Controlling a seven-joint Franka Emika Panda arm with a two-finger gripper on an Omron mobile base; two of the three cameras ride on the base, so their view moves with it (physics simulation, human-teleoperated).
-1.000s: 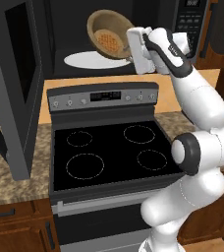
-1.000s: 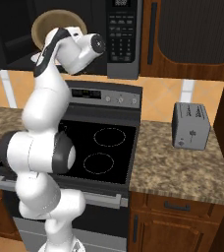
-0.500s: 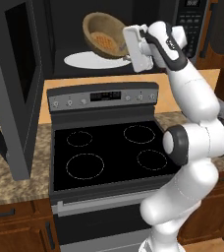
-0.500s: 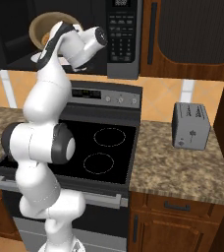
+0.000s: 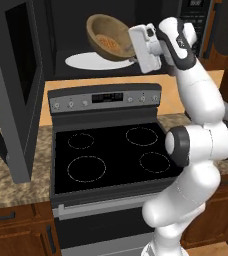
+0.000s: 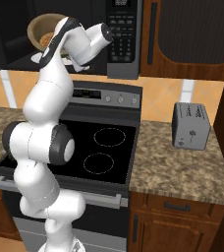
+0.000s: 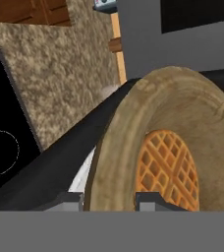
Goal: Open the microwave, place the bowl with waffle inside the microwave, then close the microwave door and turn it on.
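The microwave [image 5: 66,30] stands open, and its door [image 5: 16,85] is swung out to the left. My gripper [image 5: 133,54] is shut on the rim of the brown bowl [image 5: 108,36]. I hold the bowl tilted at the mouth of the cavity, just above the white turntable plate [image 5: 86,61]. The waffle [image 5: 108,44] rests inside the bowl. In the hand view the bowl's rim [image 7: 114,147] runs between my fingertips [image 7: 155,199], with the waffle [image 7: 168,165] to their right. From the right base view the bowl [image 6: 40,29] sits left of the keypad strip [image 6: 121,34].
The black-topped stove [image 5: 111,155] lies directly below the microwave. A grey toaster [image 6: 190,125] stands on the granite counter [image 6: 182,167] to the right. Dark wood cabinets [image 6: 192,34] flank the microwave.
The hand has lowered the bowl slightly and edged it toward the microwave cavity. The grip on the rim is unchanged.
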